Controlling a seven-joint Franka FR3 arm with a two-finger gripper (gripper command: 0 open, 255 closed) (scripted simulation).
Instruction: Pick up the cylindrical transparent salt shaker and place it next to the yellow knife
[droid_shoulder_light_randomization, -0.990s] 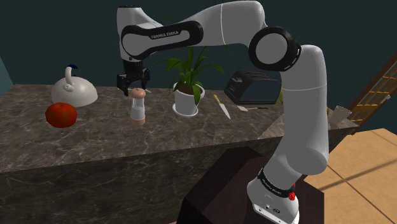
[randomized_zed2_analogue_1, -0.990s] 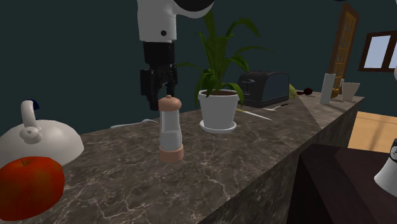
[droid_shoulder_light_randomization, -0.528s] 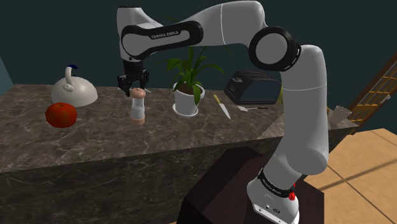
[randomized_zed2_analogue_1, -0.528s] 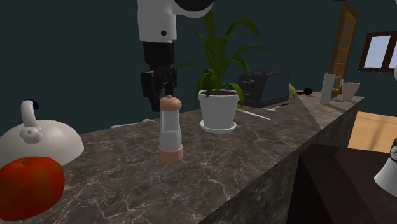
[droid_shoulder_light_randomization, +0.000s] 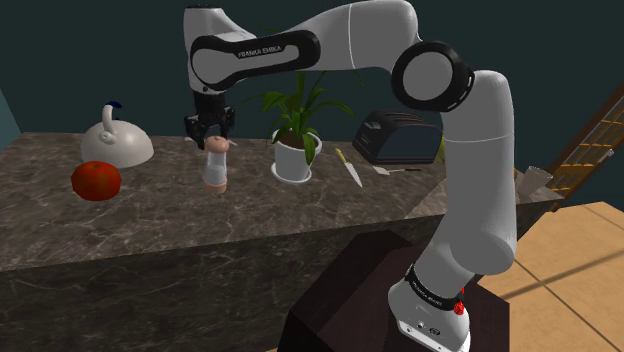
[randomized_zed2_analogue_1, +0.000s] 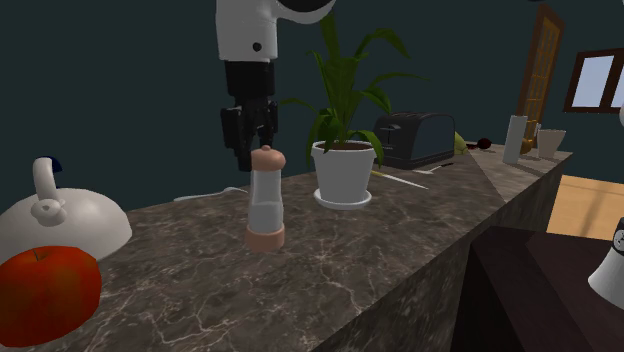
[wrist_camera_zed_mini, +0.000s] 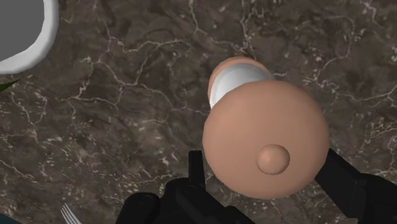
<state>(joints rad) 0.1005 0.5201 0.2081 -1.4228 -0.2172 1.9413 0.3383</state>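
The salt shaker (droid_shoulder_light_randomization: 214, 166) (randomized_zed2_analogue_1: 265, 205) is a clear cylinder with a tan cap and base, upright on the dark marble counter (droid_shoulder_light_randomization: 180, 225). My black gripper (droid_shoulder_light_randomization: 210, 140) (randomized_zed2_analogue_1: 260, 158) comes down from above and is shut on its cap. Along the gripper, the round tan cap (wrist_camera_zed_mini: 266, 140) sits between the two fingers (wrist_camera_zed_mini: 196, 168), which press its sides. The base looks just off the counter. The yellow-handled knife (droid_shoulder_light_randomization: 348, 167) lies on the counter beyond the plant pot, toward the shoulder view's right.
A white pot with a green plant (droid_shoulder_light_randomization: 292, 160) (randomized_zed2_analogue_1: 343, 172) stands between shaker and knife. A black toaster (droid_shoulder_light_randomization: 395, 136) (randomized_zed2_analogue_1: 413, 139) is behind the knife. A white kettle (droid_shoulder_light_randomization: 116, 144) and a red apple (droid_shoulder_light_randomization: 96, 180) sit at the shoulder view's left.
The fingers have drawn in onto the shaker's cap. The shaker has shifted slightly up and toward the shoulder view's left with the gripper.
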